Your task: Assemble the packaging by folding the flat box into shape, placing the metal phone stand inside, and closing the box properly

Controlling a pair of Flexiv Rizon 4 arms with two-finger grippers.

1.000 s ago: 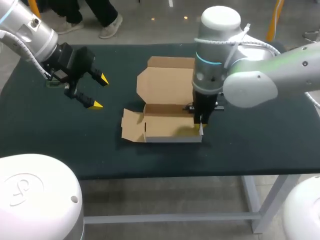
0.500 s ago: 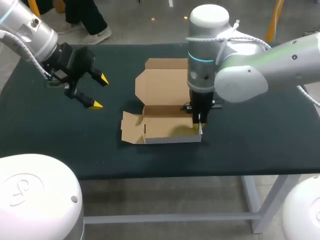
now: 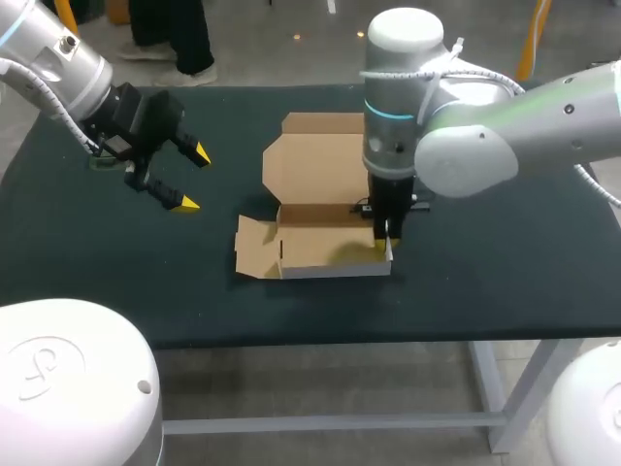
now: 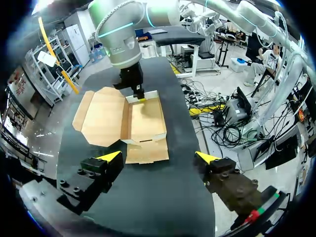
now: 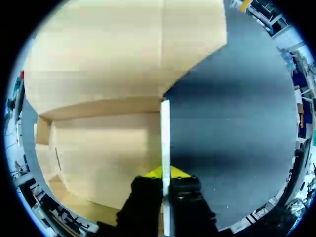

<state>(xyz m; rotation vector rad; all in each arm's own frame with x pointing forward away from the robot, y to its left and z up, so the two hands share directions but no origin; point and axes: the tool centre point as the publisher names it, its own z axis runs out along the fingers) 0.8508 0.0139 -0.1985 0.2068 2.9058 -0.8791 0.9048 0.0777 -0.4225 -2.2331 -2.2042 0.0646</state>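
My right gripper (image 3: pixel 383 249) is pinched on the right wall of the box (image 3: pixel 325 243), one finger each side (wrist cam shows it nicely). Box sits on the table (image 3: pixel 505 252), lid lying open. My left gripper (image 3: pixel 194 179) hangs spread wide, well to its left.

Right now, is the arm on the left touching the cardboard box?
No, the left arm's fingers hang open over the dark table, clearly apart from the cardboard box.
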